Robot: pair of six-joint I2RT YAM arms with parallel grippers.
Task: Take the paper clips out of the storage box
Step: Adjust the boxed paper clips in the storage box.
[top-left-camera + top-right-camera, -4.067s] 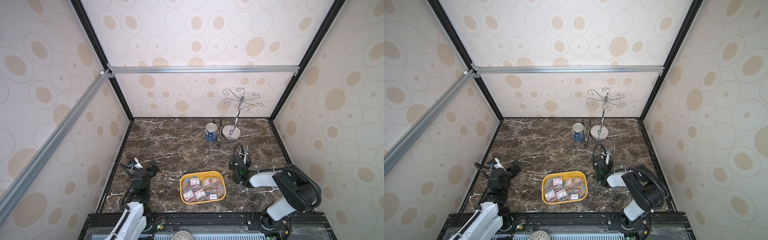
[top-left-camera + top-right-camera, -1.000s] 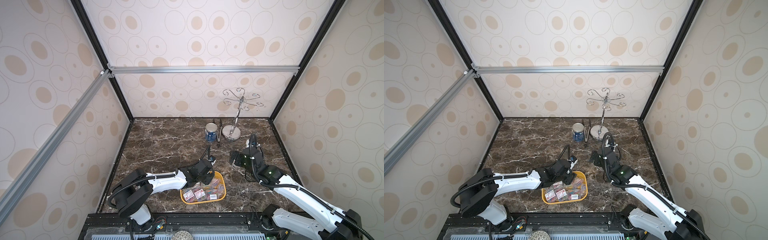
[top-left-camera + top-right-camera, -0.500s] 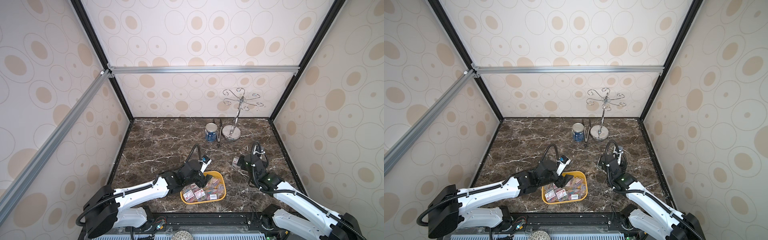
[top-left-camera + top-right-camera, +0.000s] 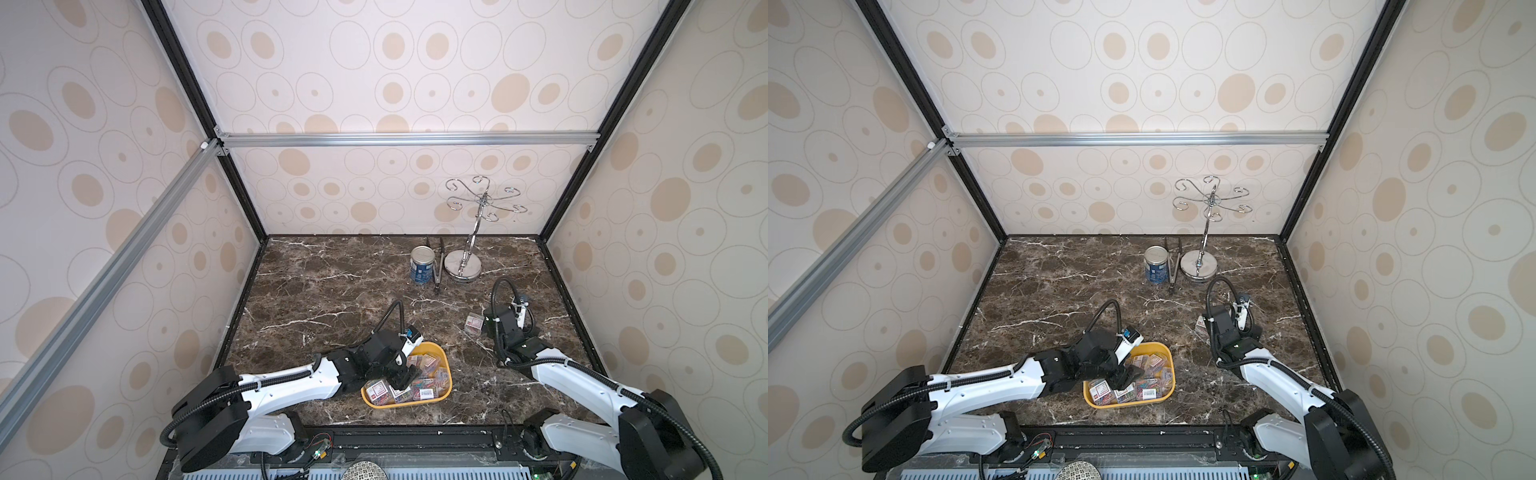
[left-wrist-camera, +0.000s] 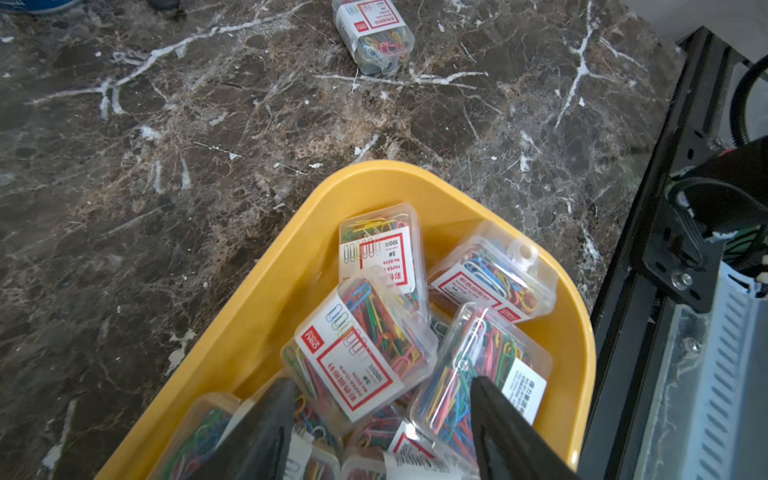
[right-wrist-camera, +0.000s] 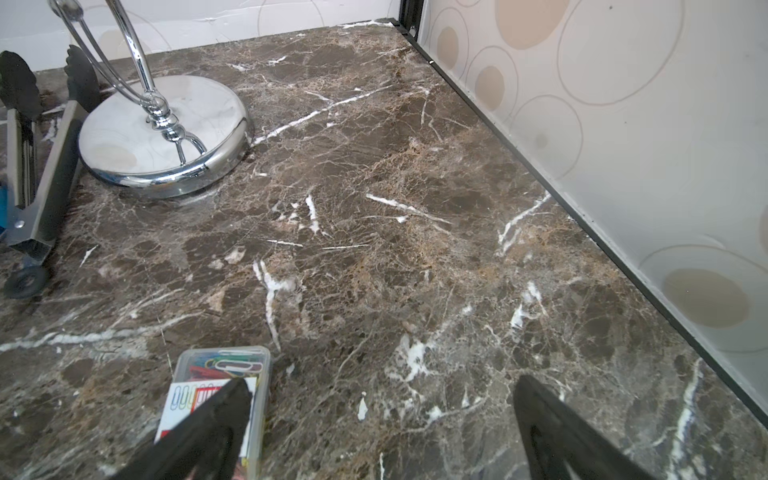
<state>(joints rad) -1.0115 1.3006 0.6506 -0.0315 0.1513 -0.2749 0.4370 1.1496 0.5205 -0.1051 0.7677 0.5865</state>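
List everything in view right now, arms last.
brown marble tabletop: one, white-veined, underneath everything.
shallow yellow plastic tray: one, yellow, front centre of tabletop.
clear plastic cases of multicoloured paper clips: at least six, red-and-white labels, piled in the tray.
loose clear case of clips: one, same label, on bare tabletop outside the tray.
tin can: one, blue label, back of tabletop.
chrome hook stand: one, silver, back of tabletop.
metal tongs: one, grey, black tips, between can and stand.
left gripper: one, black, open, over the tray's cases.
right gripper: one, black, open, empty, beside the loose case.
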